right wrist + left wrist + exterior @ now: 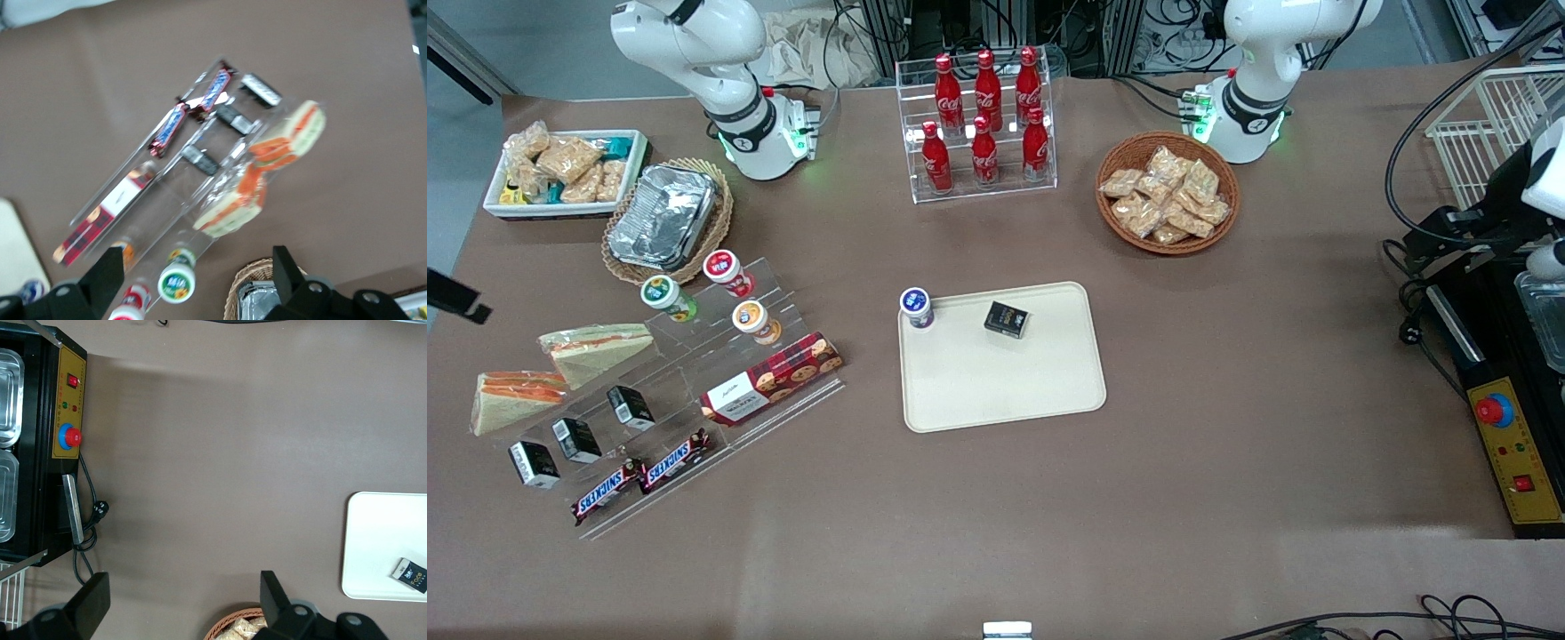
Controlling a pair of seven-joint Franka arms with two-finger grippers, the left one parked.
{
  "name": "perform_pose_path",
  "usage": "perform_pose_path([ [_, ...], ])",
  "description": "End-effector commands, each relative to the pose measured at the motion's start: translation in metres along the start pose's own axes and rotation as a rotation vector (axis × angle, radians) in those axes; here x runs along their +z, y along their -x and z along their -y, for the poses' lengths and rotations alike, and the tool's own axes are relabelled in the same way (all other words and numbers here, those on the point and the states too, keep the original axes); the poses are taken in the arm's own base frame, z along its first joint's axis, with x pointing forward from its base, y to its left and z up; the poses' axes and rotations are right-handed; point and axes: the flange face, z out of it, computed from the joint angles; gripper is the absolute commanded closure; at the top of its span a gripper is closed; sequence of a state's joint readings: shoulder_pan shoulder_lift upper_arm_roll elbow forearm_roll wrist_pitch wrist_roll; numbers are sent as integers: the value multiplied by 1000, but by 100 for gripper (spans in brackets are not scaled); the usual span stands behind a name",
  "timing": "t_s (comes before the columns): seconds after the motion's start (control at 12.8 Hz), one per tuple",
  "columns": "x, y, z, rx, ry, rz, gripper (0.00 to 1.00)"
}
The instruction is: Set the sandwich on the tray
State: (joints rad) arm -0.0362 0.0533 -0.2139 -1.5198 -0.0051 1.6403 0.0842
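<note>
In the front view, the sandwich (516,400) is seen lying on a clear rack close to the worktop's edge at the working arm's end. It lies on the top tier of the rack (694,391) and nearer to the front camera than a paler wedge (596,349). The tray (1005,391) is set about mid-worktop, well apart from the sandwich. A cup (916,307) and a black box (1007,319) are carried on the tray.

In the left wrist view, part of the tray (380,540) is shown with the black box (408,573) on it.

In the right wrist view, the gripper (197,257) is held above the rack (167,193). Its fingers (107,273) are spread wide, with nothing gripped between them. The sandwich (293,137) is seen apart from the gripper, untouched, beside the paler wedge (230,203).
</note>
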Motion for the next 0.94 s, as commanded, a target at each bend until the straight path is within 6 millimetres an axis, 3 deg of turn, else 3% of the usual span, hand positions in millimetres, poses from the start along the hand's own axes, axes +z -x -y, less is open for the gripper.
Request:
perform_pose_path([
  [0.0,14,-15,-33,118,-1,-12,1],
  [0.31,65,-41,-85,229,36,14,2],
  [0.47,84,-48,-107,395,32,17,2],
  [0.7,112,-59,-131,570,52,9,2],
  [0.86,131,-71,-130,806,40,-22,2],
])
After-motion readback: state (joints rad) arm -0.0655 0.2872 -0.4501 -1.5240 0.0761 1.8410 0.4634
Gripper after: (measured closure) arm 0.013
